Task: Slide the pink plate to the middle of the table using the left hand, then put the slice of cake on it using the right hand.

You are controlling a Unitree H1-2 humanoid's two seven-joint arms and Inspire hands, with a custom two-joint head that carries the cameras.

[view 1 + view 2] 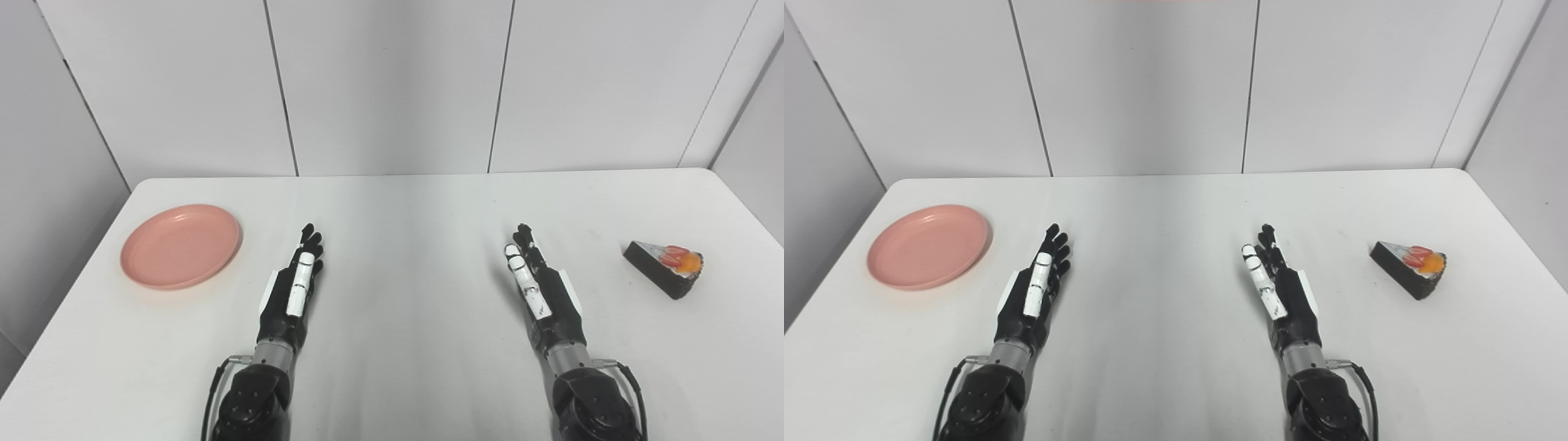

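A pink plate point(180, 245) lies empty near the table's left edge. The slice of cake point(666, 266), dark with a white top and red and orange fruit, sits near the right edge. My left hand point(296, 288) rests over the table a short way right of the plate, fingers stretched forward, open and holding nothing. My right hand point(539, 288) is likewise open with straight fingers, well left of the cake and apart from it.
The white table point(404, 220) ends at a grey panelled wall point(392, 86) at the back. Side walls stand close to the table's left and right edges. Bare tabletop lies between the two hands.
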